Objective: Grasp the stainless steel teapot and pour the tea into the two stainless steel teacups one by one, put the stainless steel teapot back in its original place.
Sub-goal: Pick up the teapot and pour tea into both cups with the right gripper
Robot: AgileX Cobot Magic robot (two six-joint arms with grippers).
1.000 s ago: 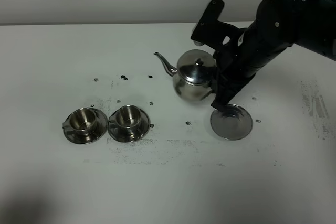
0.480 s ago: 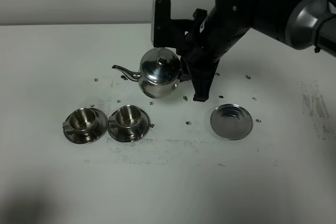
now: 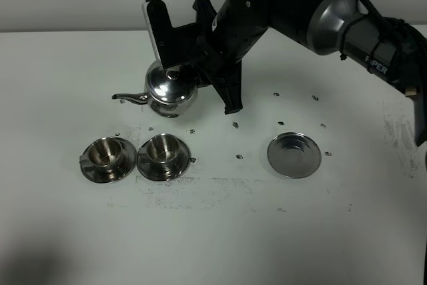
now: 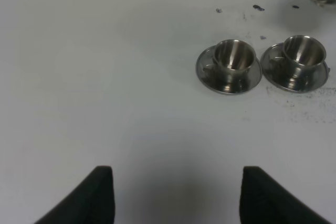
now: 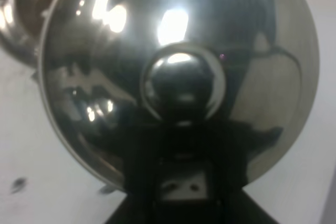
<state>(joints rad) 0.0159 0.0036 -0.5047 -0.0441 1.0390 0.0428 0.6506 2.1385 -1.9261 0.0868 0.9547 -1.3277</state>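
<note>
With the teapot (image 3: 171, 90) clamped by its handle in the right gripper (image 3: 199, 79) and held in the air just behind the cups (image 3: 107, 153), the spout is to be brought over one cup and only then tilted slowly, so that no tea is spilled.

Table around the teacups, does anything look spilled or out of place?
Dark specks litter the white table, thickest in front of the teacups. Both cups stand upright; nothing is tipped or pooled.
</note>
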